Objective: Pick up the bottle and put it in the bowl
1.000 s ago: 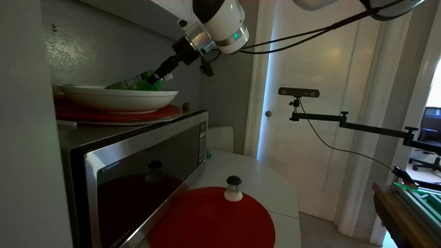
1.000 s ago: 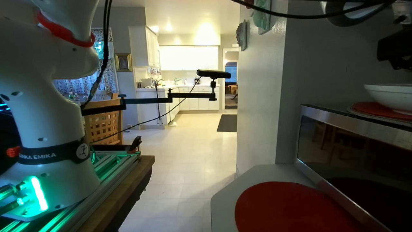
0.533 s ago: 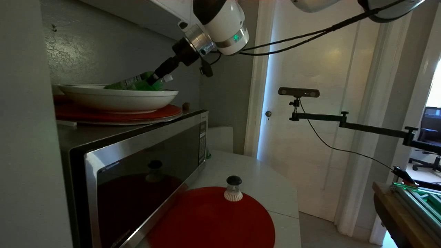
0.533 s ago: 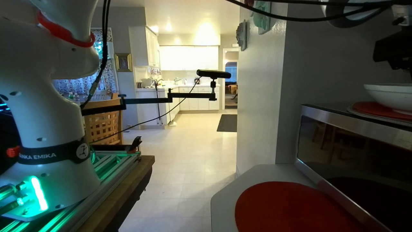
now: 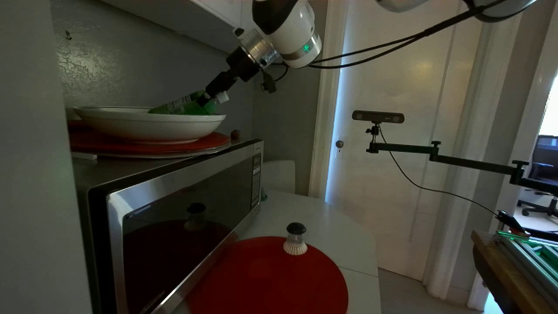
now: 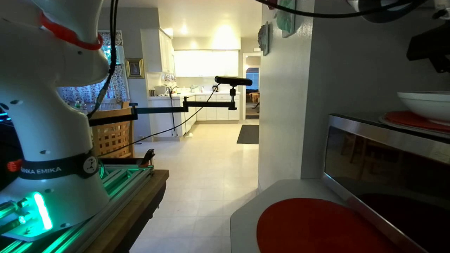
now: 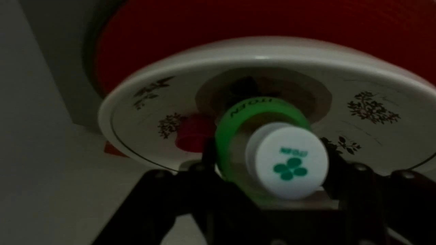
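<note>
Bottle (image 5: 186,107) shifted capward, slanted, cap (image 5: 222,97) uppermost, end effector (image 5: 202,100) pinching it, base seemingly inside bowl (image 5: 150,126)

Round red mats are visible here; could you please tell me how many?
2: the upper mat under the bowl, atop the microwave, and the lower mat on the white table. Others could be stacked unseen beneath.

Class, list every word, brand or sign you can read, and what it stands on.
"ITOEN", with a four-leaf sign: white cap.
"ITOEN": green bottle.
"ANKA EMIKA", start hidden, and round emblem: robot's black band.
Too small or blurred to read: microwave lettering, bottle's side label.
</note>
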Motion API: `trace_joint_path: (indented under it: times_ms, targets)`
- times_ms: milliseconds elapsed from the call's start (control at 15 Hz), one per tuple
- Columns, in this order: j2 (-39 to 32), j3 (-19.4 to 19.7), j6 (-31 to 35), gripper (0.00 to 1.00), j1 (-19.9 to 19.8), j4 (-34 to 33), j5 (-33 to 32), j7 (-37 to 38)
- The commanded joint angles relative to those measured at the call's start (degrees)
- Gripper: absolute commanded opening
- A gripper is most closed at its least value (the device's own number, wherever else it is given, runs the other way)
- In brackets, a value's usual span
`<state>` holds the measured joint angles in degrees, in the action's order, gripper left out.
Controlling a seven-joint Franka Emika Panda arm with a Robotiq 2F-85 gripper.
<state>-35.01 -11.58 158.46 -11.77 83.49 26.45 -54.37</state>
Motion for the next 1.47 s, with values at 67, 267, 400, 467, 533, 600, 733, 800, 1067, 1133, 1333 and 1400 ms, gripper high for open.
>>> trace_joint_path:
  times_ms: [67, 267, 400, 467, 533, 600, 733, 800, 1067, 1133, 1333, 1400]
  targets:
    - [9.2, 5.8, -3.2, 0.9, 1.4, 9.3, -8.6, 12.5]
    - [14.3, 8.8, -7.6, 1.0, 2.6, 13.1, -15.1, 19.3]
    - [17.4, 9.6, -11.0, 1.0, 3.3, 14.8, -18.1, 22.8]
    - [19.3, 10.3, -13.0, 1.0, 3.9, 15.8, -20.0, 25.3]
    - [21.3, 11.2, -16.0, 1.0, 4.7, 16.4, -22.7, 28.3]
    - [23.7, 11.7, -19.7, 1.0, 5.0, 17.1, -24.5, 30.5]
    - [28.4, 12.9, -29.3, 1.0, 5.6, 17.9, -28.2, 34.9]
    - [30.6, 13.3, -33.9, 1.0, 5.7, 18.1, -29.4, 36.5]
    - [37.8, 14.3, -45.3, 1.0, 5.6, 23.7, -26.9, 43.7]
    - [39.2, 14.4, -46.0, 1.0, 5.6, 25.8, -25.7, 46.1]
    - [42.1, 14.6, -47.0, 1.0, 6.0, 31.4, -22.2, 51.3]
    - [42.7, 14.5, -46.5, 1.0, 6.2, 33.2, -21.1, 52.3]
